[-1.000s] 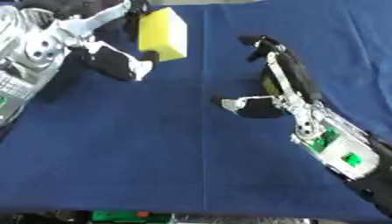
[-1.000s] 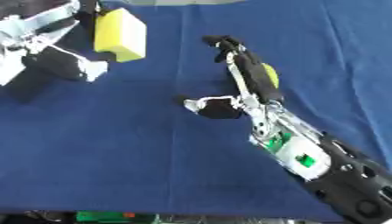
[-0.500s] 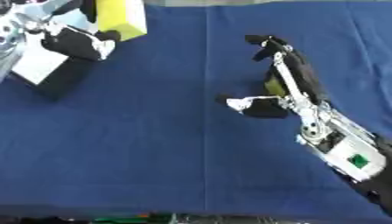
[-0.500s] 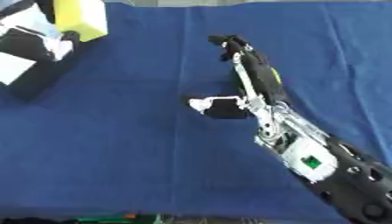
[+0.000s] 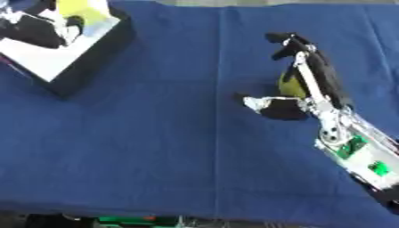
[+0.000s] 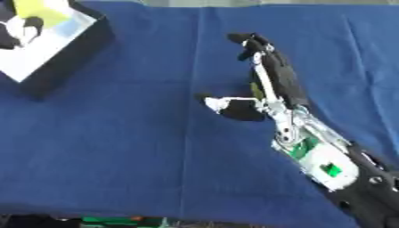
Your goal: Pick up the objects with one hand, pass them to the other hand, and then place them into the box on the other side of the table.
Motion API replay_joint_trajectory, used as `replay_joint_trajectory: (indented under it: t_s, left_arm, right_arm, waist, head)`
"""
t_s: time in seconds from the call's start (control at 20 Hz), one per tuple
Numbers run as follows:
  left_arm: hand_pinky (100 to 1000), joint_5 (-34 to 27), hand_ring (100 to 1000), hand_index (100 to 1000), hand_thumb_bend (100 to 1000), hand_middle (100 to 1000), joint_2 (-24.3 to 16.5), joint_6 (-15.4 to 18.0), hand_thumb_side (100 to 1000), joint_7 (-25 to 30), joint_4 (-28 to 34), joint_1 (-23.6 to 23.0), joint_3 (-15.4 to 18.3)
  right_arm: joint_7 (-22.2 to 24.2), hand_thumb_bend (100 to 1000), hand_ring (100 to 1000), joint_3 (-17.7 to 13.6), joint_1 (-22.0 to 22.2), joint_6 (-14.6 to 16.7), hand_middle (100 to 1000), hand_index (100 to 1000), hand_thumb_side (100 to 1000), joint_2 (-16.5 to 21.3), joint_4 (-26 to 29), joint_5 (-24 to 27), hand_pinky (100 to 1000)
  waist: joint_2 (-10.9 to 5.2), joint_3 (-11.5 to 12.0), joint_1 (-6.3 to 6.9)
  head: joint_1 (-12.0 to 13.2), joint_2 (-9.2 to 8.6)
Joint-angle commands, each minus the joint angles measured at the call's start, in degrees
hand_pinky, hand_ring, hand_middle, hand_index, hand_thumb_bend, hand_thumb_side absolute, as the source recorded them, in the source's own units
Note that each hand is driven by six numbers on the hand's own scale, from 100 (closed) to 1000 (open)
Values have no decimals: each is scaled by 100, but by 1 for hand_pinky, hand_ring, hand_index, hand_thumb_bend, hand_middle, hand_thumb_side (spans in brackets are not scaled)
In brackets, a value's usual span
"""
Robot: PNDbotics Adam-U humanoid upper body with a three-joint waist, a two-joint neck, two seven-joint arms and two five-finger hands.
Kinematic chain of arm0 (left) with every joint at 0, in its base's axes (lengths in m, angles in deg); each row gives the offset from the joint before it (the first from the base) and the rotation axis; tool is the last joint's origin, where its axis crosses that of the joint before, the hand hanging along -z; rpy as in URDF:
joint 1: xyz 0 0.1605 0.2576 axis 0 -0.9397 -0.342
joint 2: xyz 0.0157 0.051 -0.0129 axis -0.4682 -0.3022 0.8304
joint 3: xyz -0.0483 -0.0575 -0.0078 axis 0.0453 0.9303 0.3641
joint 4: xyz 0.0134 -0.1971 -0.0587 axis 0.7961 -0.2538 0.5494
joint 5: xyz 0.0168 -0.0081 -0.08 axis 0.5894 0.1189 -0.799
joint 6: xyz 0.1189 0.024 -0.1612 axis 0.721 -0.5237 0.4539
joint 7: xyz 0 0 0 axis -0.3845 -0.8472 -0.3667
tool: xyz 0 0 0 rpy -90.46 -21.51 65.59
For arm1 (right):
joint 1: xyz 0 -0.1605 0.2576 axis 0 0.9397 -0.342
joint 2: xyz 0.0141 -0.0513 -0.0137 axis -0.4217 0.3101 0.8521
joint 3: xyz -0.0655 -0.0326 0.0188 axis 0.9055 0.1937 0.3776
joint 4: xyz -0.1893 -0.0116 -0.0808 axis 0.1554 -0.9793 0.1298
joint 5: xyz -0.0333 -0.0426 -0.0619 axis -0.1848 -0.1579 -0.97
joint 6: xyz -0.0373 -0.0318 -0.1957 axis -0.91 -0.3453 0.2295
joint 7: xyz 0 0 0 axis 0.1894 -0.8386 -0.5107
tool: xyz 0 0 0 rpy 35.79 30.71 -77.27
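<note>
Up at about ten o'clock on the blue-covered bench (image 5: pixel 156 147) sits the box (image 5: pixel 66 58), white inside with dark walls, lying askew to the edge. The left robot hand (image 5: pixel 35 31) is over the box's open top, black and silver, and a yellow block (image 5: pixel 78 10) shows right against it at the very top of the view. Its fingers look curled beside the block, but from here I cannot tell whether they are gripping it or have let it go. The block hangs or sits within the box's outline, towards its far corner; whether it touches the white floor of the box I cannot make out.

Over at about two to three o'clock is the right robot hand (image 6: pixel 261 84), well apart from the box and the yellow block, with the whole middle of the bench between them. Its fingers are stretched out long, pointing away towards twelve o'clock, and its thumb (image 6: pixel 222 104) juts out sideways towards nine o'clock with a pale tip, so the hand stands wide and holds something. A second yellowish object (image 5: pixel 291 83) is held above the cloth between the thumb and those straight fingers, partly hidden behind them; only a rounded sliver of it shows. The right forearm (image 6: pixel 327 164) runs down to five o'clock, with silver plates and green parts on it.
</note>
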Motion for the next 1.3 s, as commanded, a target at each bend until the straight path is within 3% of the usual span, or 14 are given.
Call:
replay_joint_trajectory:
  t_s: [0.05, 0.7, 1.3]
  left_arm:
    - [810, 71, 661, 417, 100, 471, -256, -59, 286, -164, -238, 37, 250]
    - [811, 602, 665, 421, 100, 473, 6, 150, 292, -708, -1675, 141, 582]
    - [813, 1345, 677, 459, 100, 497, 374, 368, 314, -1234, -2855, 281, 768]
  right_arm:
    - [-81, 672, 697, -110, -45, 27, 803, 870, 312, 143, 56, 74, 396]
    - [-382, 629, 687, -239, -278, 438, 788, 863, 277, 41, 56, 324, 396]
    - [-551, 630, 682, -321, -397, 808, 785, 857, 256, -36, 56, 398, 393]
  waist:
    - [-134, -14, -2]
    - [-34, -225, -89]
    - [44, -383, -118]
  head:
    - [108, -117]
    - [516, -615]
    - [591, -437]
